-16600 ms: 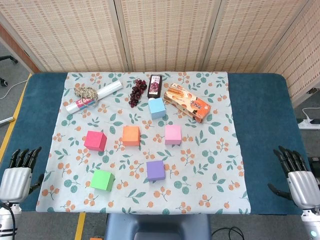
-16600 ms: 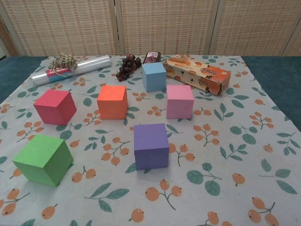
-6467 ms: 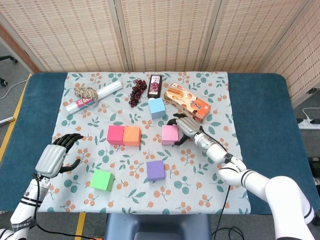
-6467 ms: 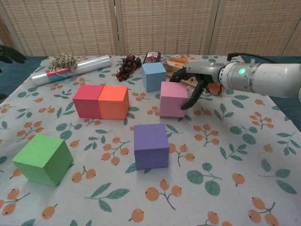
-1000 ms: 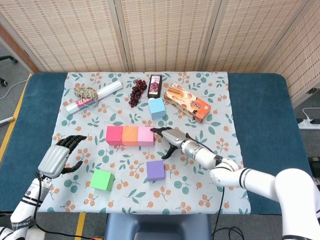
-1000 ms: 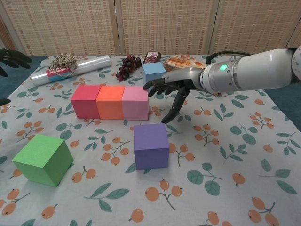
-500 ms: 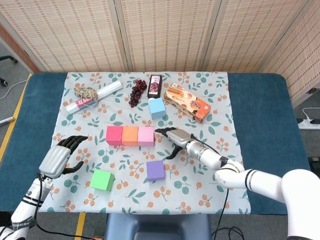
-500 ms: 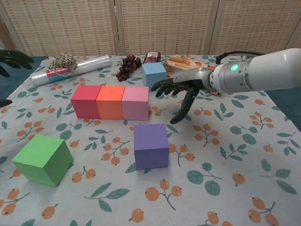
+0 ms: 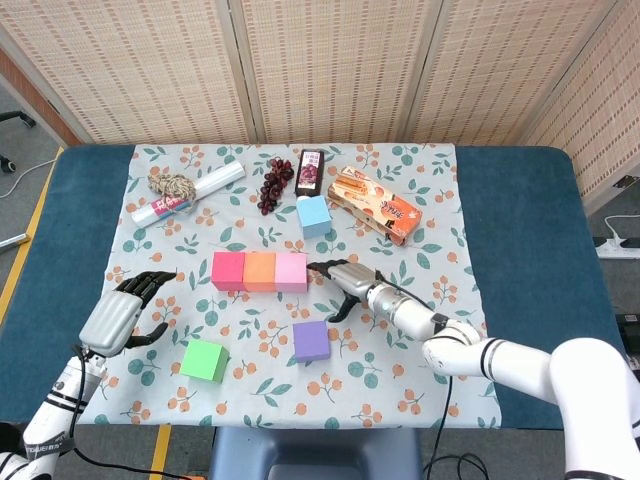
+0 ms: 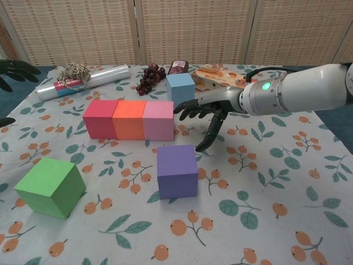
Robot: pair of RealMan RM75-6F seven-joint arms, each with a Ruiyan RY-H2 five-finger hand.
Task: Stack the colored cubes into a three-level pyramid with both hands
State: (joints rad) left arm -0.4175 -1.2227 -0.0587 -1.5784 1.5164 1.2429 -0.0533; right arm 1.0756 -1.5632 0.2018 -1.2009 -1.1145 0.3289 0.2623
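A red cube (image 9: 228, 270), an orange cube (image 9: 260, 271) and a pink cube (image 9: 291, 272) stand touching in one row. A purple cube (image 9: 311, 341) sits in front of them, a green cube (image 9: 205, 360) at the front left, a light blue cube (image 9: 314, 215) behind. My right hand (image 9: 349, 282) hovers open just right of the pink cube (image 10: 159, 120), above and behind the purple cube (image 10: 177, 170), holding nothing. My left hand (image 9: 122, 315) hangs open at the cloth's left edge, left of the green cube (image 10: 51, 186).
At the back of the floral cloth (image 9: 420, 350) lie a plastic roll with twine (image 9: 185, 195), dark grapes (image 9: 275, 183), a dark packet (image 9: 311, 171) and an orange snack box (image 9: 375, 204). Blue table surface (image 9: 530, 260) flanks the cloth.
My right hand has moved far left and lower, toward the purple cube, staying open. The red and pink cubes and my left hand have also moved.
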